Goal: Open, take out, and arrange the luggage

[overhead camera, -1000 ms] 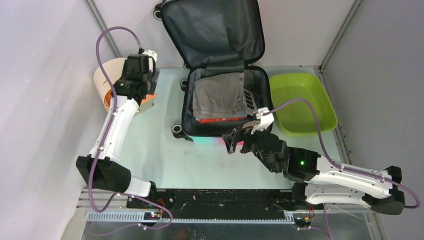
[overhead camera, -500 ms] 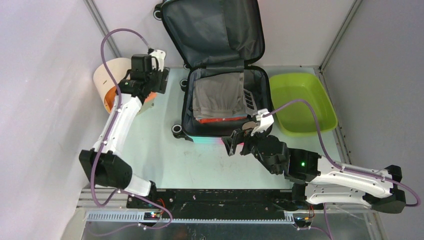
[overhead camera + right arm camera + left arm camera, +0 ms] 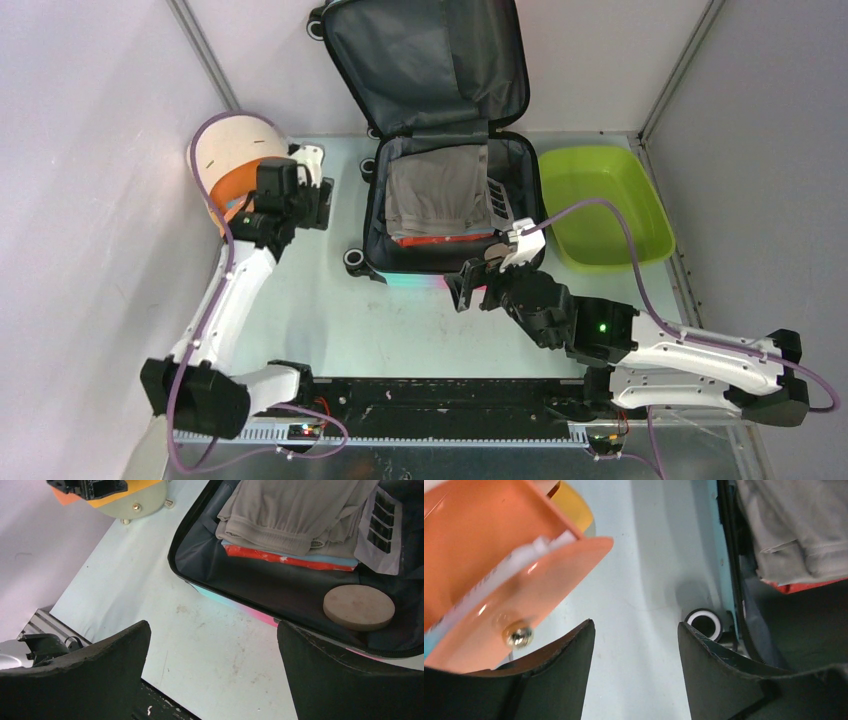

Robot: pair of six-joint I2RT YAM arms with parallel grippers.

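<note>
Right gripper [image 3: 212, 625] spread wide, empty, at near rim of the luggage [image 3: 375, 225], which lies open mid-bench, clothes [image 3: 440, 190] folded inside; left gripper [image 3: 635, 624] parted, holding nothing, just right of orange cylinder [image 3: 235, 165], far left; lid [image 3: 420, 70] stands against far wall.

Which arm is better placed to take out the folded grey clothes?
Likely right: its open fingers hover beside the pink-teal hard suitcase; left fingers are near the cream-orange cylinder.

luggage [image 3: 280, 587] open | grey clothes [image 3: 295, 510] inside | disc [image 3: 358, 607] inside | fingers [image 3: 100, 670] apart
</note>
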